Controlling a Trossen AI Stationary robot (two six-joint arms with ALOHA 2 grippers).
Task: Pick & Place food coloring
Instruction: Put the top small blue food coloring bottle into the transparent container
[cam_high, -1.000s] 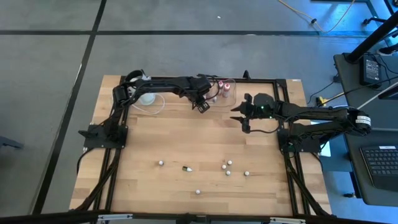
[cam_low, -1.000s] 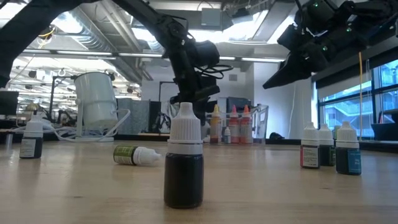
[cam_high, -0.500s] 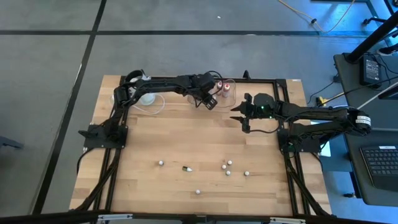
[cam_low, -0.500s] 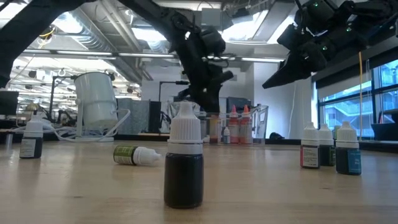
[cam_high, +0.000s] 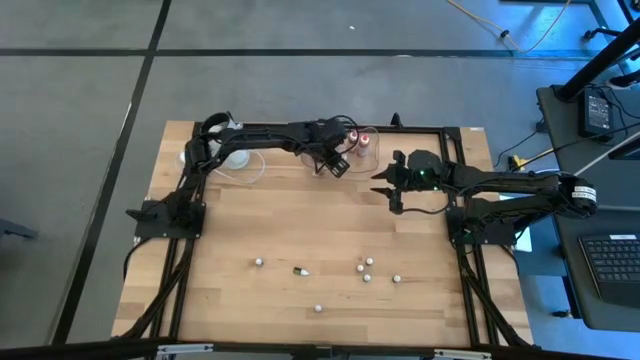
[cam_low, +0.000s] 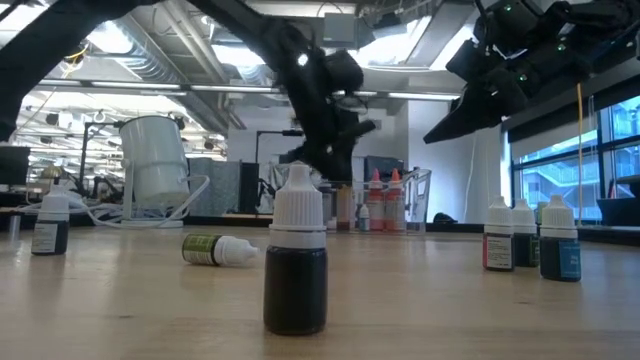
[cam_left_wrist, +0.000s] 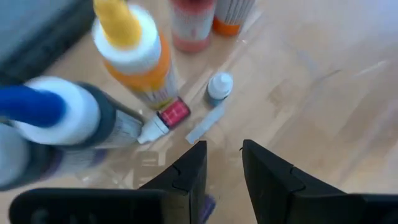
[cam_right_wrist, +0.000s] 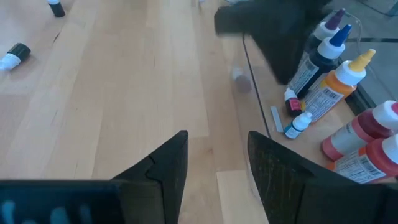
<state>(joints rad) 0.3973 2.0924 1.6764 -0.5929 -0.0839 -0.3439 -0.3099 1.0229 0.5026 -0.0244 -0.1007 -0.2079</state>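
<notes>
My left gripper (cam_high: 336, 162) hangs over the clear tub (cam_high: 366, 146) at the table's far edge, its fingers (cam_left_wrist: 186, 171) close together with a bit of purple (cam_left_wrist: 208, 203) below them. Under it in the tub a small red bottle (cam_left_wrist: 166, 117) lies on its side and a small pale-capped bottle (cam_left_wrist: 219, 86) stands. My right gripper (cam_high: 384, 186) hovers open to the tub's right, holding nothing. Several small bottles stand on the near half of the table (cam_high: 367, 277); a dark one (cam_low: 296, 262) stands closest and a green one (cam_low: 218, 249) lies on its side. My left gripper holds nothing between its two fingers, coming from above and pointing down; a small purple thing lies below them. It is not lifted. The fingers hide nearly all of it, but hold no part of it.
Larger squeeze bottles stand in the tub: orange (cam_left_wrist: 138, 53), blue-tipped (cam_left_wrist: 56, 118) and red ones (cam_right_wrist: 364, 140). A white cup (cam_low: 154, 158) with a cable sits at the far left. The arms' dark frame (cam_high: 175, 270) runs along both table sides. Bare wood lies mid-table (cam_high: 300, 220).
My left gripper has moved toward the table's right and far edge and a little up, from beside the tub to above it, keeping its fingers as they were. My right gripper has stayed still.
</notes>
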